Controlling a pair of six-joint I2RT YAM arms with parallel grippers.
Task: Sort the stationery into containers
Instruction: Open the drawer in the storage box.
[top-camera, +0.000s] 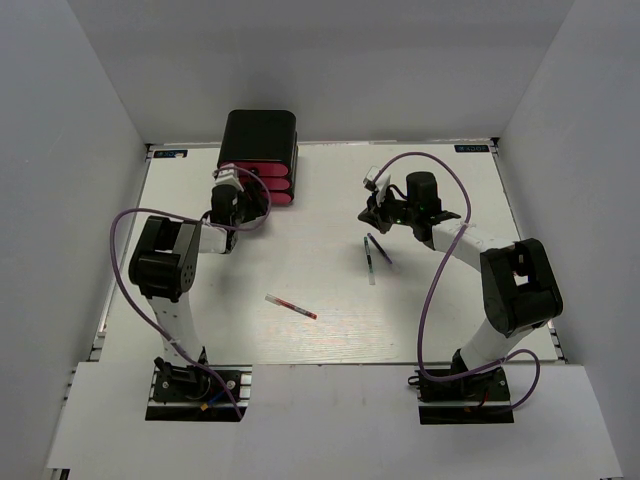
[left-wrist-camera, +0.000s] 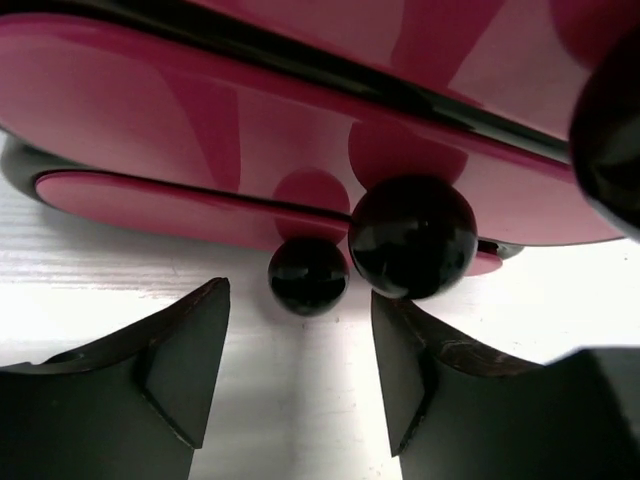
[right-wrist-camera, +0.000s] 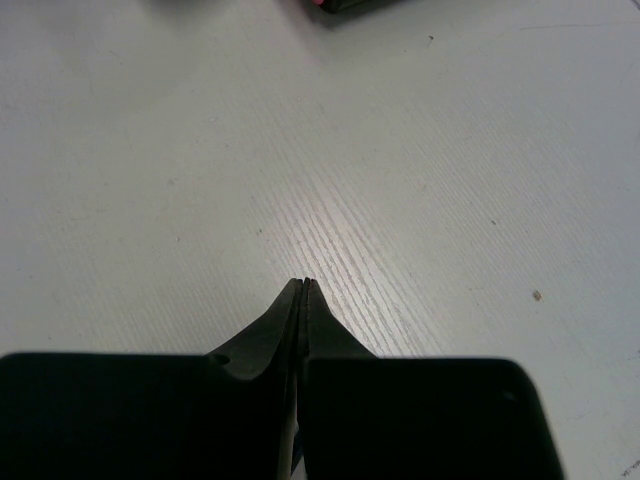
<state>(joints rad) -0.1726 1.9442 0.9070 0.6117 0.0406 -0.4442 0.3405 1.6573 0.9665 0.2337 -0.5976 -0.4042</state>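
L hand (left-wrist-camera: 298, 325) spread nr drawer knob (left-wrist-camera: 412, 237).

You have a white surface (top-camera: 330, 215) with a black cabinet (top-camera: 260, 130) standing at its far edge, left of centre, its pink drawers (top-camera: 268, 185) facing you. A red-and-clear pen (top-camera: 291, 307) lies alone nearer you. Two thin dark pens (top-camera: 376, 252) lie right of centre, meeting at their far ends.
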